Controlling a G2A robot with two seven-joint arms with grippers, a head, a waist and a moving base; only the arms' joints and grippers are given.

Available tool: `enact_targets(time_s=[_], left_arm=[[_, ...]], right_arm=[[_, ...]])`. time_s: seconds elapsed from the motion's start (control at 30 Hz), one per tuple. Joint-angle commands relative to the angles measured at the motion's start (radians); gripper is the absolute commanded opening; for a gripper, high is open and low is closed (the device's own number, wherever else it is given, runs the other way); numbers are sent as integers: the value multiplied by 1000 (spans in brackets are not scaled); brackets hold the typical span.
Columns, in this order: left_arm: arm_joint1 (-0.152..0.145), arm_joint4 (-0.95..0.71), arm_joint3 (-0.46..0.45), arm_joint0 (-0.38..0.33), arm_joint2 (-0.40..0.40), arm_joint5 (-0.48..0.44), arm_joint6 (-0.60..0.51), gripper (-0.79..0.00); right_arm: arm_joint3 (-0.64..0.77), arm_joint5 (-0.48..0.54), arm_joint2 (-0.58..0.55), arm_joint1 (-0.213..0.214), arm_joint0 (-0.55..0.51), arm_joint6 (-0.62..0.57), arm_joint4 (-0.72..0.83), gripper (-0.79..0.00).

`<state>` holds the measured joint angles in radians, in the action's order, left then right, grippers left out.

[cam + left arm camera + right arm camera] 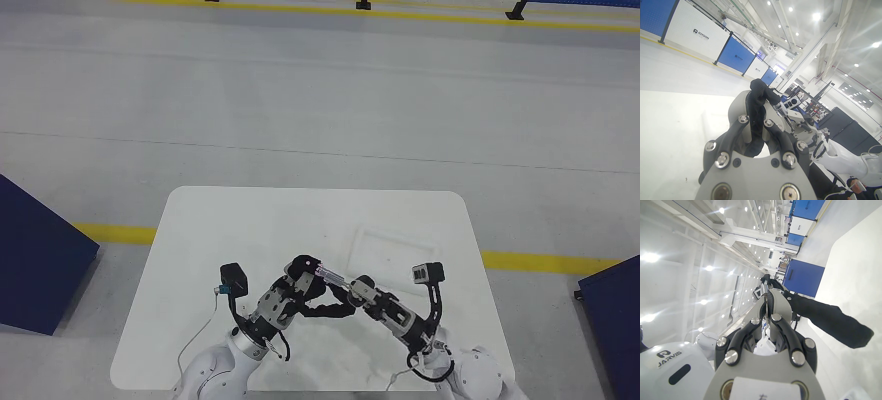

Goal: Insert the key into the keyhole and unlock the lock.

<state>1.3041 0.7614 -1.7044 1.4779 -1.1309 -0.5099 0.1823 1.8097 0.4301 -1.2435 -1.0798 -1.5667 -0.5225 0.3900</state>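
Here, left end effector (757, 103) clamps the lock (780, 107); right end effector (766, 297) clamps the key (766, 304) against it.

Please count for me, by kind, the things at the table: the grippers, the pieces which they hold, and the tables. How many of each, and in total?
Grippers: 2 (left gripper, right gripper)
Held pieces: 2 (black fabric piece in the left one, shiny metal piece in the right one)
Tables: 1 (white table)
Total: 5

Lock (326, 273) above table (200, 250); near side
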Motion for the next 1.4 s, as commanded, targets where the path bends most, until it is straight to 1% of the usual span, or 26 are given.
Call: enact_targets(time_s=[0.0,0.27,0.47,0.83,1.37], left_arm=[[0,0,0,0,0,0,0,-785],[0,0,0,0,0,0,0,-785],[0,0,0,0,0,0,0,-785],[0,0,0,0,0,0,0,-785],[0,0,0,0,0,0,0,-785]], right_arm=[[0,-39,-7,1,2,-39,59,-785],[-10,-164,-27,4,8,-146,223,-785],[-26,-302,-33,4,25,-230,357,-785],[-27,-306,-32,4,24,-226,358,-785],[-49,-686,-61,-1,55,-218,690,-785]])
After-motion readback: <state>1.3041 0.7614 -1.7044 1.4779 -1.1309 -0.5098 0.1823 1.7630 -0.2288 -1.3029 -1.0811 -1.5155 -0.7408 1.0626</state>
